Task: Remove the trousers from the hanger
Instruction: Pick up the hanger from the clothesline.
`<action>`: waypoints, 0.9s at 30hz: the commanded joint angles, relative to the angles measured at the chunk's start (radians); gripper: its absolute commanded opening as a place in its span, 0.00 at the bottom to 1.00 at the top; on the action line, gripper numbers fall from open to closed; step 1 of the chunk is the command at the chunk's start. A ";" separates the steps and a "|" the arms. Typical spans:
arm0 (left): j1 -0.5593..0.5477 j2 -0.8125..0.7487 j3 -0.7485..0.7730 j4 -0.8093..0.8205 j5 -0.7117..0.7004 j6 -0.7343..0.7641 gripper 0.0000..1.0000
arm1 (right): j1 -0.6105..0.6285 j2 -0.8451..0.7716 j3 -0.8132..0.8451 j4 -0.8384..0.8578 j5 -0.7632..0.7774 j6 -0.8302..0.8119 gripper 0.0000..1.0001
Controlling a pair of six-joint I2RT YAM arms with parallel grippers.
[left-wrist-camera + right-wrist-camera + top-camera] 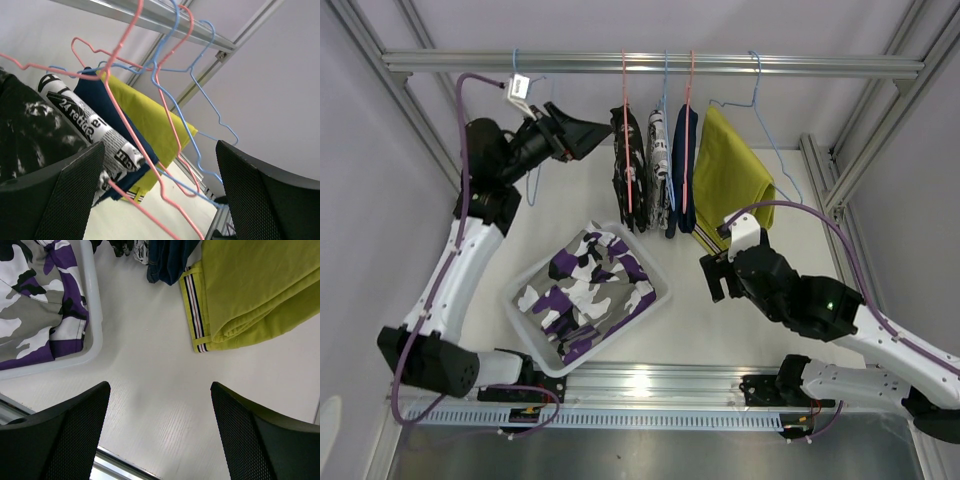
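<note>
now the camo pair lies in a white bin near the table's near left corner. splotched pair, print pair, navy pair and yellow pair hang on hangers from the rail over the far edge. left gripper, up beside the splotched pair, gapes wide, empty. right gripper, low by the yellow pair, is spread too, holding nothing.

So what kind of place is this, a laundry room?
Probably a robot test booth, not a home: an aluminium rail holding trousers on wire hangers, and a white bin with a camouflage pair.
</note>
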 commanded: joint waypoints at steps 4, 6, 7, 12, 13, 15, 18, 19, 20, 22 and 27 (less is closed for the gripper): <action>-0.018 0.189 0.107 0.061 0.027 -0.075 0.97 | -0.004 -0.037 -0.008 -0.012 0.015 0.052 0.86; -0.024 0.217 0.118 0.086 0.026 -0.085 0.97 | -0.003 -0.042 -0.004 -0.020 0.018 0.061 0.86; -0.027 0.243 0.126 0.095 0.027 -0.088 0.97 | -0.003 -0.045 -0.002 -0.020 0.021 0.064 0.87; -0.060 0.318 0.186 0.118 0.033 -0.099 0.97 | -0.004 -0.042 -0.007 -0.017 0.038 0.069 0.87; -0.064 0.323 0.187 0.129 0.032 -0.101 0.97 | -0.004 -0.039 -0.010 -0.015 0.041 0.067 0.87; -0.078 0.338 0.187 0.155 0.030 -0.116 0.98 | -0.004 -0.025 -0.013 -0.015 0.047 0.069 0.87; -0.096 0.363 0.198 0.187 0.043 -0.133 0.98 | -0.003 -0.005 -0.020 -0.014 0.056 0.070 0.88; -0.101 0.366 0.201 0.192 0.046 -0.134 0.98 | -0.003 -0.002 -0.025 -0.011 0.058 0.070 0.88; -0.110 0.370 0.200 0.201 0.053 -0.136 0.98 | -0.004 0.001 -0.027 -0.011 0.060 0.070 0.88; -0.124 0.372 0.193 0.212 0.058 -0.139 0.98 | -0.004 0.007 -0.031 -0.001 0.061 0.072 0.88; -0.135 0.341 0.129 0.245 0.064 -0.136 0.81 | -0.007 0.009 -0.045 0.020 0.052 0.072 0.88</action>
